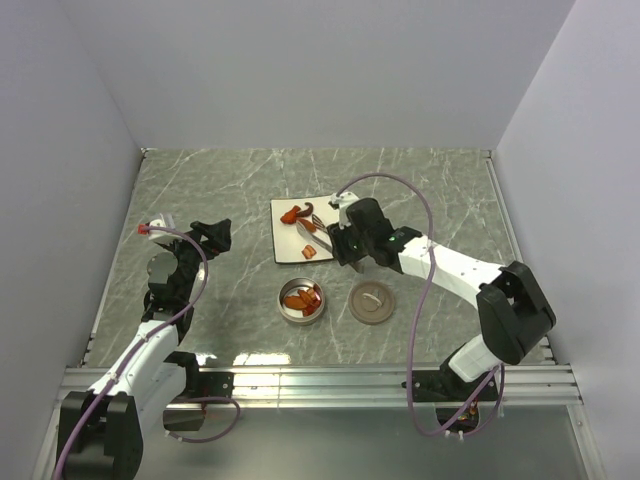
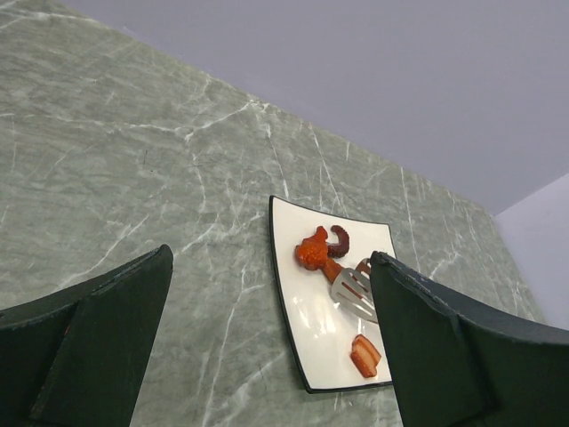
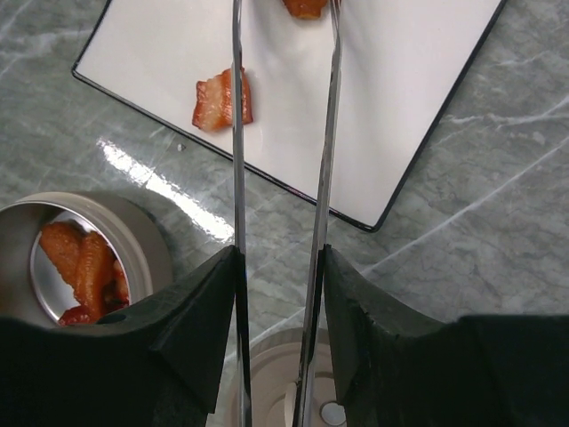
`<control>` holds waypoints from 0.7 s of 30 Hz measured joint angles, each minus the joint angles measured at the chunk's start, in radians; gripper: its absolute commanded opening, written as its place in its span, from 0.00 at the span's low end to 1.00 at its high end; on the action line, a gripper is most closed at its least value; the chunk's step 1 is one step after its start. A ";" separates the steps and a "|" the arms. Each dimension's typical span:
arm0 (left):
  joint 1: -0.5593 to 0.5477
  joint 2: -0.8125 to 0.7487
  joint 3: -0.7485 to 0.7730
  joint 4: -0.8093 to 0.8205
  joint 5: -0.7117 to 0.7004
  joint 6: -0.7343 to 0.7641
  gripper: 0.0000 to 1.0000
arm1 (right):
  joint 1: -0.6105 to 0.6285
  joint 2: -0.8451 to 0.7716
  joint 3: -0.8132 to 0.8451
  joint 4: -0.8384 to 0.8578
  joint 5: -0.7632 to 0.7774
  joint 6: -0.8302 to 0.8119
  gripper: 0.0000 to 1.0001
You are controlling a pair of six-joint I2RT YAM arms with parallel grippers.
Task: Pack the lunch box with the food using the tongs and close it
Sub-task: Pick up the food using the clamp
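The right fingers [image 3: 196, 338] are closed on the tongs [image 3: 238, 160]. Each dark pad presses on the outside of one slender arm, and the two arms run forward from the fingers side by side with a narrow gap between them. The tongs reach out over the white plate [image 3: 400, 89], which lies straight ahead of these fingers. In the overhead view their flattened tips sit above the middle of the plate.

A striped red-brown piece of food [image 3: 222, 100] lies on the plate just outside the left tong arm. Another orange piece [image 3: 307, 7] lies between the arms at their far end. Whether the tips touch it cannot be told.

The lunch box [image 3: 147, 240] stands open on the grey marbled surface [image 3: 498, 249]. It is below and left of the right fingers, short of the plate's near edge, and holds several orange and red pieces [image 3: 84, 262]. Its round lid [image 3: 271, 374] lies flat directly under the right fingers, beside the tin and apart from it.

The left fingers [image 2: 98, 347] stand wide apart and hold nothing. The plate lies well ahead of them, towards their right finger. On it are an orange cluster [image 2: 313, 253], a dark curled piece [image 2: 340, 237] and the slotted tong head [image 2: 354, 292].
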 measured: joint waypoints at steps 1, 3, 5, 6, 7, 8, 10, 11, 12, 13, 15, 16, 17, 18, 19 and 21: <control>0.000 0.000 0.000 0.000 0.000 0.000 1.00 | 0.003 0.003 0.000 -0.003 0.005 0.000 0.50; 0.000 0.000 0.000 0.000 0.000 0.000 0.99 | 0.008 0.016 0.007 -0.019 0.019 0.000 0.49; 0.000 0.000 0.000 0.000 0.000 0.000 0.99 | 0.018 0.034 0.016 -0.036 0.042 0.000 0.48; 0.000 0.000 0.000 0.000 0.000 0.000 0.99 | 0.024 0.041 0.017 -0.042 0.051 0.000 0.48; 0.000 0.000 0.000 0.000 0.000 0.000 0.99 | 0.030 0.045 0.018 -0.051 0.058 0.000 0.47; 0.000 0.000 0.000 0.000 0.000 0.000 1.00 | 0.036 0.048 0.020 -0.061 0.065 0.000 0.45; 0.000 0.000 0.000 0.000 0.000 0.000 0.99 | 0.043 0.050 0.023 -0.072 0.074 -0.001 0.41; 0.000 0.000 0.000 0.000 0.000 0.000 1.00 | 0.048 0.050 0.025 -0.078 0.078 -0.001 0.39; 0.000 0.000 0.000 0.000 0.000 0.000 0.99 | 0.052 0.050 0.029 -0.085 0.082 -0.001 0.37; 0.000 0.000 0.000 0.000 0.000 0.000 1.00 | 0.054 0.050 0.032 -0.089 0.085 -0.002 0.36; 0.000 0.000 0.000 0.000 0.000 0.000 0.99 | 0.061 0.050 0.043 -0.102 0.091 -0.004 0.34; 0.000 0.000 0.000 0.000 0.000 0.000 0.99 | 0.066 0.050 0.048 -0.108 0.095 -0.004 0.33; 0.000 0.000 0.000 0.000 0.000 0.000 0.99 | 0.071 0.050 0.053 -0.114 0.100 -0.004 0.33; 0.000 0.000 0.000 0.000 0.000 0.000 0.99 | 0.075 0.050 0.057 -0.117 0.106 -0.004 0.33; 0.000 0.000 0.000 0.001 0.000 0.000 0.99 | 0.078 0.050 0.060 -0.121 0.111 -0.004 0.32; 0.000 0.000 0.000 0.000 0.000 0.000 0.99 | 0.083 0.049 0.062 -0.122 0.118 -0.004 0.32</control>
